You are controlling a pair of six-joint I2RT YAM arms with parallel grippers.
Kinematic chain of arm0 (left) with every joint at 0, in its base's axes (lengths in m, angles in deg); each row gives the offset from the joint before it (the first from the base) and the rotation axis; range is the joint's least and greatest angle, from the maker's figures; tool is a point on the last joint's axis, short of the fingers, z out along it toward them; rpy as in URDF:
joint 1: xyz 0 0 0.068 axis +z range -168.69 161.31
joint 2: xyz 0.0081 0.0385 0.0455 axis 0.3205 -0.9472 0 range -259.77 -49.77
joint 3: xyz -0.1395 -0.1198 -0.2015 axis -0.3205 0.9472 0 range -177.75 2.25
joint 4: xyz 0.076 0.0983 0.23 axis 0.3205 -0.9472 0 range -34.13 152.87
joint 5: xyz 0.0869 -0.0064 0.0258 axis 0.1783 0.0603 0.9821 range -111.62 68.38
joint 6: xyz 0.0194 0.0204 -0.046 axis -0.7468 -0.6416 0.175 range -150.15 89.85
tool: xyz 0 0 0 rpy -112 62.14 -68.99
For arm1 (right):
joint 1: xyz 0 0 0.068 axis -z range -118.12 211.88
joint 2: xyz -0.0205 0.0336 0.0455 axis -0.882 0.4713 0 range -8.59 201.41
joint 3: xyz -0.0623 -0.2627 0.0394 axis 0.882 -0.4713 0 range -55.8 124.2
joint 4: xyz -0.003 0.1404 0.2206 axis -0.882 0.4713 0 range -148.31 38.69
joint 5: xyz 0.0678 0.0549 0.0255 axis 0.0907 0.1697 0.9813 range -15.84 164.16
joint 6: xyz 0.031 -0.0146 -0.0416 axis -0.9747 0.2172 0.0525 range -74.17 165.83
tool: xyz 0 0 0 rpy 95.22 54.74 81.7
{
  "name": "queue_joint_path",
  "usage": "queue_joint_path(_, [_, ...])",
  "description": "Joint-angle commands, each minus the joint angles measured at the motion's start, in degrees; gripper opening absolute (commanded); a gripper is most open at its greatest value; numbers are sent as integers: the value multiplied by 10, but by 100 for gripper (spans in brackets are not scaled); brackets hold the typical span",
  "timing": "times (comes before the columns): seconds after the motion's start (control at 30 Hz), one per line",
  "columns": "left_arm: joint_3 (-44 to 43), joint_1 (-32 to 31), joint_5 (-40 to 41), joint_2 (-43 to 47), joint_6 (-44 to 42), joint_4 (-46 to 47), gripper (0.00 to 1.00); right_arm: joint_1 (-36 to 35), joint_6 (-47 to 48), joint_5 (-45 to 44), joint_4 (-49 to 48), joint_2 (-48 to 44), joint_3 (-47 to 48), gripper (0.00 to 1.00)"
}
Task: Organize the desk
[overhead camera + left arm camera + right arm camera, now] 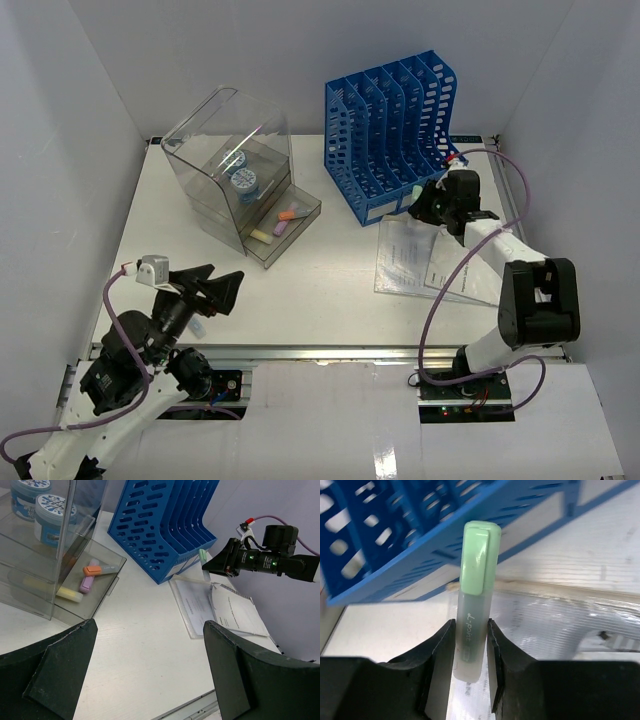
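Tightly, right tool (470, 630) grips highlighter (476, 580) at edge of rack (390, 130) — left tool (150, 624) (spread wide) over desk (330, 290).

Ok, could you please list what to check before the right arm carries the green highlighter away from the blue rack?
1. Right jaws shut on the green highlighter: ok.
2. Grip sits on the barrel, cap free: ok.
3. Highlighter clear of the blue file rack: cannot tell.
4. Drawer of the clear box open, with room: ok.
5. Left jaws open, holding nothing: ok.
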Motion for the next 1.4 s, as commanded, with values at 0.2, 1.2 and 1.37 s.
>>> queue_joint_path(0.2, [1,0,3,12,0,0,98,-265,119,76,-58,51,92,8])
queue_joint_path(1.2, [22,-1,-70,-54,-17,45,98,-295,223,248,-19,112,239,90])
queue_joint_path(1.37, [20,-1,-137,-195,-15,91,89,-231,394,369,12,-71,96,91])
